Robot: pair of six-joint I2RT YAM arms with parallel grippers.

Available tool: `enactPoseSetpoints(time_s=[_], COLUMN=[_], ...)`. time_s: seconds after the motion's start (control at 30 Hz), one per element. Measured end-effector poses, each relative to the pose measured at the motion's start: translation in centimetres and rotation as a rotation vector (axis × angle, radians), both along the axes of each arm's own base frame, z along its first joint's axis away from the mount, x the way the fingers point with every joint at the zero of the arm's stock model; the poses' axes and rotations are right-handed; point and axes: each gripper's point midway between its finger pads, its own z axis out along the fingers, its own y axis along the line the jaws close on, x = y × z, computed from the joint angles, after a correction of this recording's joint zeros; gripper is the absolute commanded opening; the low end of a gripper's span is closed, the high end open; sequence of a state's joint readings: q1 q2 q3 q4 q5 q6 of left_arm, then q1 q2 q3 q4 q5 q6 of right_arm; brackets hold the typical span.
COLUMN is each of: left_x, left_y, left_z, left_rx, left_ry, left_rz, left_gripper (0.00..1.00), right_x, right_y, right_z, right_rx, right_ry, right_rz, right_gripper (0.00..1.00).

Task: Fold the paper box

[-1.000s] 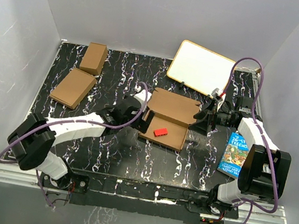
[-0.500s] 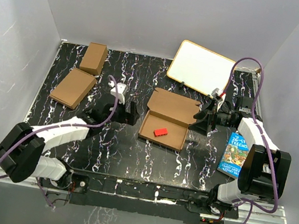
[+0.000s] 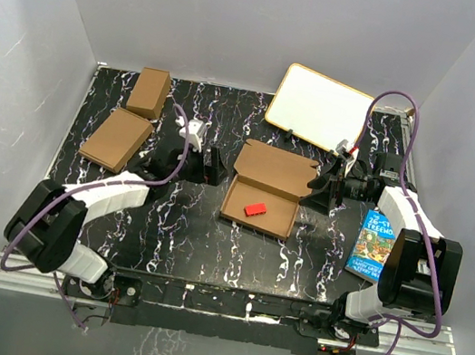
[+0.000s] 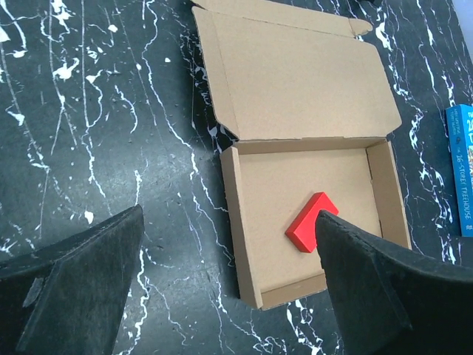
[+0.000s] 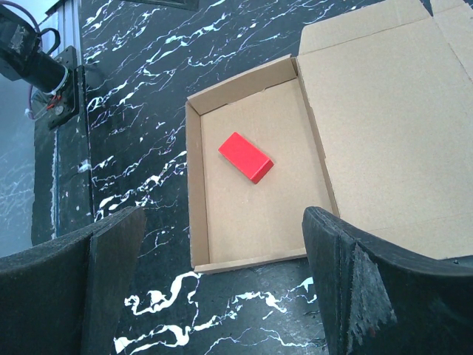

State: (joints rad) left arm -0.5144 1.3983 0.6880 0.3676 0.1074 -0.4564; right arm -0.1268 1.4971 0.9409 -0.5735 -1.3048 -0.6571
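Note:
The paper box [image 3: 261,202] lies mid-table as a shallow brown tray with its lid [image 3: 278,168] laid open toward the back. A red block [image 3: 256,207] rests inside the tray. My left gripper [image 3: 210,166] hovers open just left of the box and touches nothing. In the left wrist view, the tray [image 4: 255,222], lid [image 4: 295,74] and red block [image 4: 309,223] lie beyond the open left gripper [image 4: 229,285]. My right gripper [image 3: 319,195] stands open at the box's right side. Its wrist view shows the tray [image 5: 255,222] and red block [image 5: 246,157] past the empty right gripper [image 5: 222,288].
Two other brown cartons [image 3: 150,91] [image 3: 116,139] sit at the back left. A whiteboard [image 3: 318,107] leans at the back right. A blue book [image 3: 375,244] lies right of the box, by the right arm. Grey walls enclose the table.
My left arm has drawn back from the box's left edge, moving left and toward the back, still open. The right arm and the box have not moved.

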Motion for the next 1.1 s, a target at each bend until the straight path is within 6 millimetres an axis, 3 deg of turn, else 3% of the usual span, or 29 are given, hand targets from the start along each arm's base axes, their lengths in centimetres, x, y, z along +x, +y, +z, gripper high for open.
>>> enactPoseSetpoints(time_s=[0.33,0.6,0.9,1.1], left_x=[1.6,4.1,8.4,12.0], left_y=[-1.3,-2.3,-4.2,-6.0], left_z=[-1.5,-2.6,-4.2,-5.2], left_rx=[0.041,0.125,0.237,0.218], left_ry=[0.086,0.157,0.237,0.28], left_rz=[-0.055,-0.082,-0.134,-0.206], left_gripper=[0.95,0.84,0.7,0.69], right_x=[0.0,0.0,0.0,0.0], right_y=[0.0,0.0,0.0,0.0], right_z=[0.0,0.0,0.0,0.1], right_rx=[0.0,0.0,0.0,-0.001], right_ry=[0.0,-0.001,-0.002,-0.005], right_rz=[0.0,0.0,0.0,0.001], right_gripper=[0.95,0.95,0.95,0.95])
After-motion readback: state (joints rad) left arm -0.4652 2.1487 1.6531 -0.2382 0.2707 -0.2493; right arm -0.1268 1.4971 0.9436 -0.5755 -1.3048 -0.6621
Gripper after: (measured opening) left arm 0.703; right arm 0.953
